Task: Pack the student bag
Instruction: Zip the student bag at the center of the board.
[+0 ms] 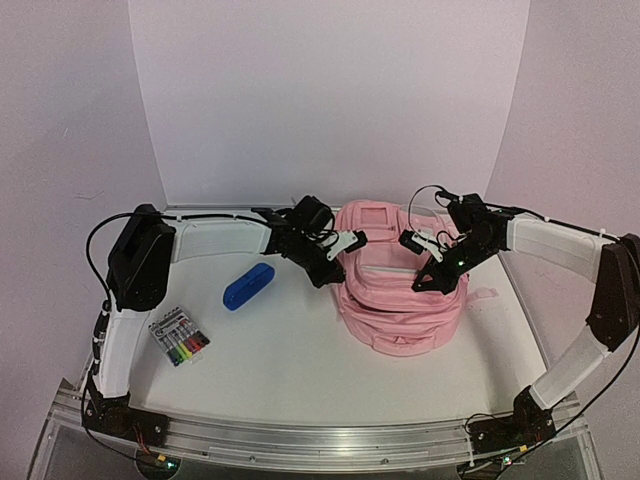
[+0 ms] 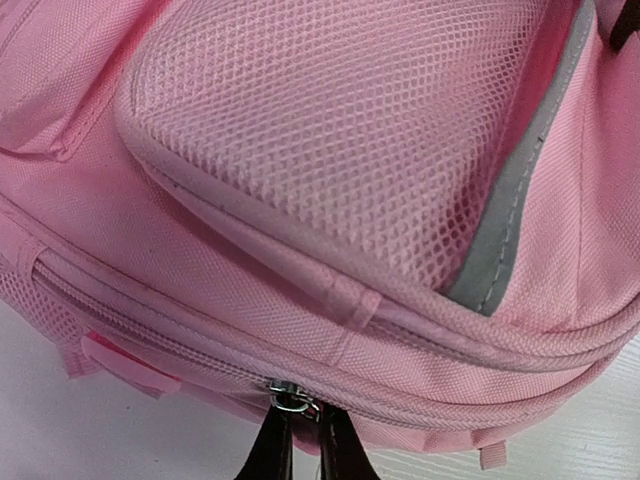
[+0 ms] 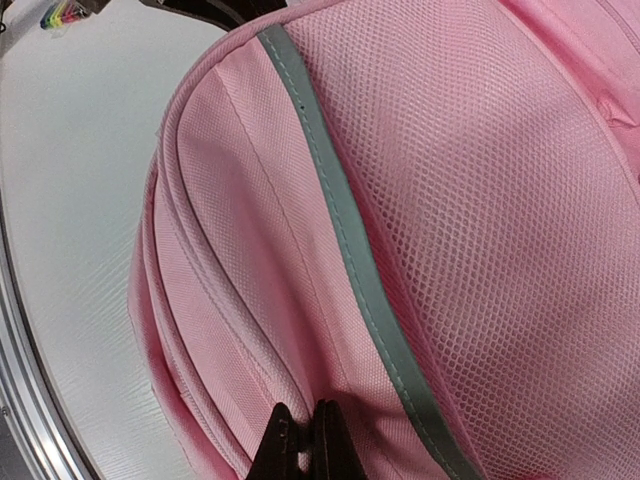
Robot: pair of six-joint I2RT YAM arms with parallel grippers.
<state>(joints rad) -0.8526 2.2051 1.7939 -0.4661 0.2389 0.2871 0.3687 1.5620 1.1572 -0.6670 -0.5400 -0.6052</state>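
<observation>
Pink fabric bag (image 1: 400, 300) lies on the table (image 1: 290, 350), right of centre, between the two arms.

Left gripper (image 2: 300, 420): at the bag's left side. Jaws are clenched on the metal zip pull (image 2: 290, 398) of a side zip. The zip track next to the pull looks closed along the part that shows.

Right gripper (image 3: 303, 415): jaws are closed, with the tips against the bag's side just below the grey trim. Whether a fold of fabric is caught between them cannot be told.

Loose items: a blue case (image 1: 248, 287) lies on the table left of the bag, apart from it. A pack of markers (image 1: 180, 337) lies further left and nearer the arm bases. Both are outside the bag.

Assessment: the task is at an early stage. No compartment is seen open and nothing is seen packed. In my judgement the step in hand is opening the zip, with the right arm steadying the bag. Left to do: open the compartment, load the case and markers, and close the zip.
</observation>
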